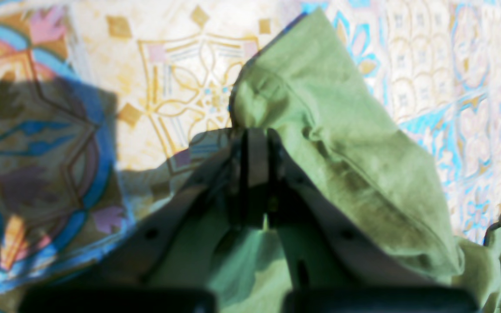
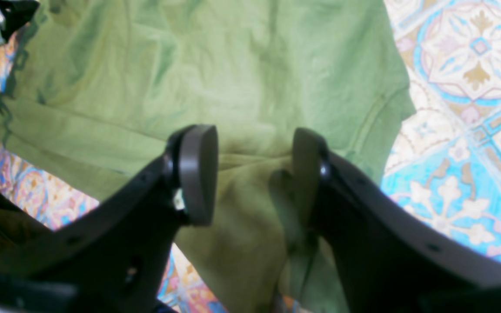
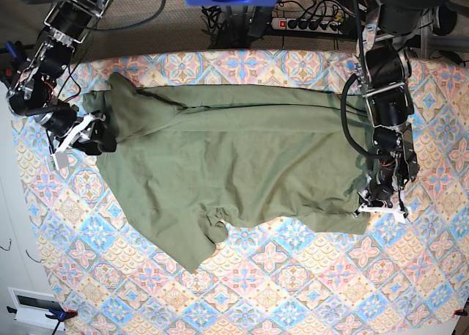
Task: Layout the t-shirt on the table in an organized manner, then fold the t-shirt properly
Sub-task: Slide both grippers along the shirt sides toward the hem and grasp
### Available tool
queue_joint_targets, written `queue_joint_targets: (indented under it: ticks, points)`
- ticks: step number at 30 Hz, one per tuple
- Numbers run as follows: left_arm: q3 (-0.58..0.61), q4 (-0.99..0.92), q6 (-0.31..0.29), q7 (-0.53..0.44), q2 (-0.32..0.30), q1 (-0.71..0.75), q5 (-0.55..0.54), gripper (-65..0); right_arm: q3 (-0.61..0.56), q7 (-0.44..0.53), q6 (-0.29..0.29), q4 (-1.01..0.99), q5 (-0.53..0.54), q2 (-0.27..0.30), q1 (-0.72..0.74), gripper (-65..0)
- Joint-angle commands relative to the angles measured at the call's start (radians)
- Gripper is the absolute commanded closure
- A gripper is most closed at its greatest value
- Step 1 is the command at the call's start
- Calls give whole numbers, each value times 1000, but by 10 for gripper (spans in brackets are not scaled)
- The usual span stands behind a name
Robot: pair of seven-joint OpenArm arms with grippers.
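My right pincer is at the left side of the base view, over the edge of the green t-shirt. Its two fingers stand wide apart and hold nothing; the shirt lies under the gap between them. The t-shirt is spread out across the middle of the desk, which has a cloth with blue, pink and beige flower tiles. The shirt is wrinkly, and one part hangs down toward the front of the desk like a tail. A power strip lies behind the desk at the back. My left pincer is at the right side of the base view, at the shirt's lower corner. It is squeezed closed on a fold of the t-shirt.
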Motion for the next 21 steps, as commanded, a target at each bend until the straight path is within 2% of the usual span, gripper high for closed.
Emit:
queue_joint_targets:
  ticks: [1,5,9,12,15,19,21]
  points:
    - [2,22,3,27,-9,-10,5,0,6,21,3,18,20,17,13,-267]
    - [2,165,3,30,-12,65,6,0,7,21,3,16,16,17,19,-267]
    - [0,315,1,96,-30,139,0,0,-16,21,3,-19,-18,21,151,-267]
    - [-4,401,1,108,-36,191,-41,0,-73,21,3,-113,-103,26,234,-267]
    - [-6,467,1,111,-72,243,-99,0,-119,27,3,-203,-207,40,316,-267]
    - [-8,499,1,113,-75,260,-170,0,-209,108,3,-354,-386,43,421,-267]
    - [-24,507,1,113,-102,288,-199,0,-248,143,3,-401,-466,43,458,-267]
